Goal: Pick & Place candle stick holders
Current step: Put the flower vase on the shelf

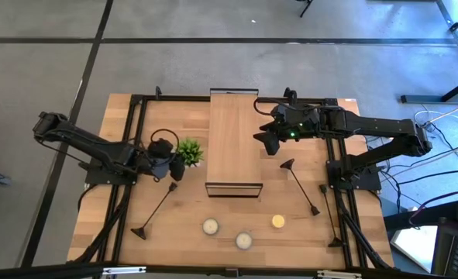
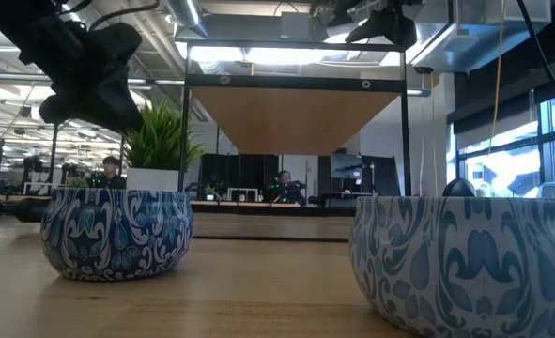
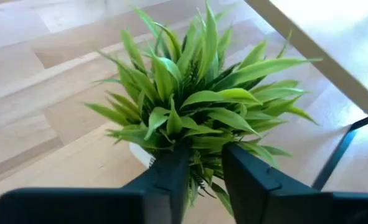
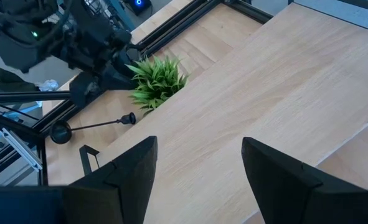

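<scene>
One black candle stick holder (image 1: 157, 208) lies flat on the table at the near left, its round base (image 1: 139, 230) toward the near edge; it also shows in the right wrist view (image 4: 96, 126). A second holder (image 1: 302, 187) lies at the right. My left gripper (image 3: 205, 177) is open and points slanting down at the small green potted plant (image 3: 196, 106), just above the first holder's top end (image 1: 173, 186). My right gripper (image 4: 199, 168) hangs open over the raised wooden shelf (image 1: 234, 139), with nothing between its fingers. My left gripper has the plant's lower leaves (image 3: 199, 186) showing between its fingers; I cannot tell whether the fingers touch them.
Three small round candle tins (image 1: 210, 226), (image 1: 244, 240), (image 1: 278, 222) stand near the front edge; two fill the low view (image 2: 117, 230), (image 2: 465, 263). The shelf's black frame (image 1: 234, 188) stands at mid-table. Black rails (image 1: 136, 139) run along both sides.
</scene>
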